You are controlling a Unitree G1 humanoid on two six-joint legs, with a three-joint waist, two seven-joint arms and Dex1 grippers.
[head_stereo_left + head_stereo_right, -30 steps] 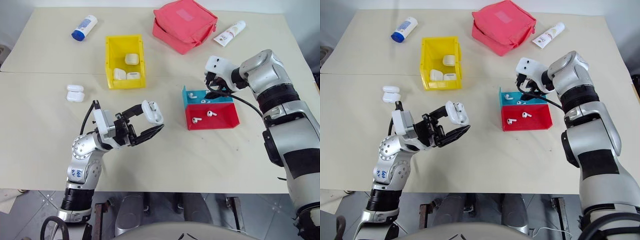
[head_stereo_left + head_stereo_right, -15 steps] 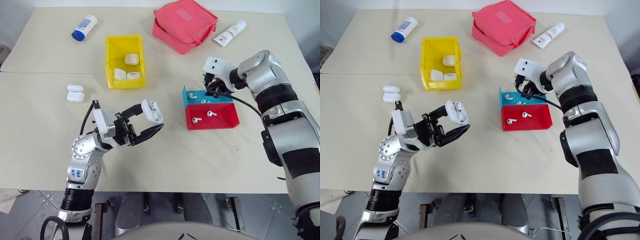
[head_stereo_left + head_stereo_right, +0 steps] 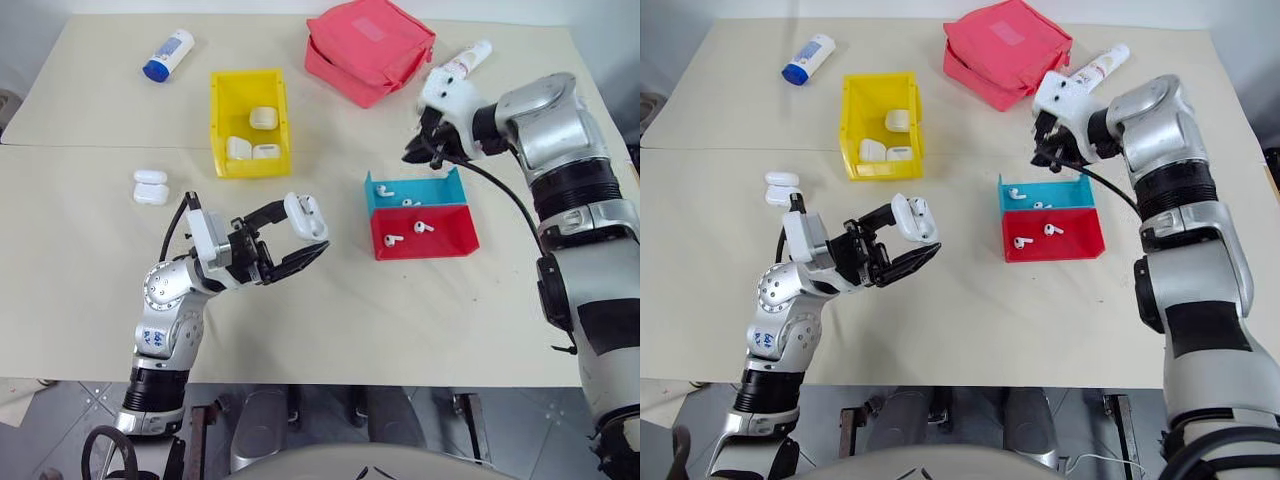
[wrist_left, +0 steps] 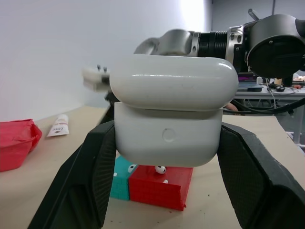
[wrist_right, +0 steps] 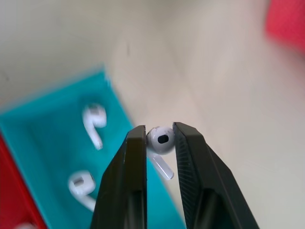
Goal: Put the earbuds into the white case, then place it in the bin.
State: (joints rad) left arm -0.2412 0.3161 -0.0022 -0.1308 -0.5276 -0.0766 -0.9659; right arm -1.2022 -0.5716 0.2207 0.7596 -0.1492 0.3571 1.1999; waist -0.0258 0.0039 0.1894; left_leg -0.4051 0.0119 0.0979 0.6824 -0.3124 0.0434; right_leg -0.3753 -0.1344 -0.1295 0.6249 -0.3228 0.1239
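Observation:
My left gripper [image 3: 303, 231] is shut on a white case [image 3: 305, 216], holding it up above the table's near middle; the left wrist view shows the case [image 4: 169, 133] squeezed between both black fingers. Over the far edge of the blue tray [image 3: 415, 190], my right gripper [image 3: 418, 151] hangs shut on one earbud [image 5: 161, 140], which sits between its fingertips. More earbuds lie in the blue tray [image 3: 386, 187] and in the red tray [image 3: 424, 227]. The yellow bin [image 3: 218, 130] stands at the far left-centre with three white cases inside.
One more white case lies open on the table left of the bin. A pink pouch [image 3: 370, 48] and a white tube [image 3: 462, 64] sit at the far right. A blue-capped bottle [image 3: 168, 54] lies at the far left.
My right gripper closed on an earbud in the blue tray and lifted it up and away from the tray. The left gripper and its case stayed put.

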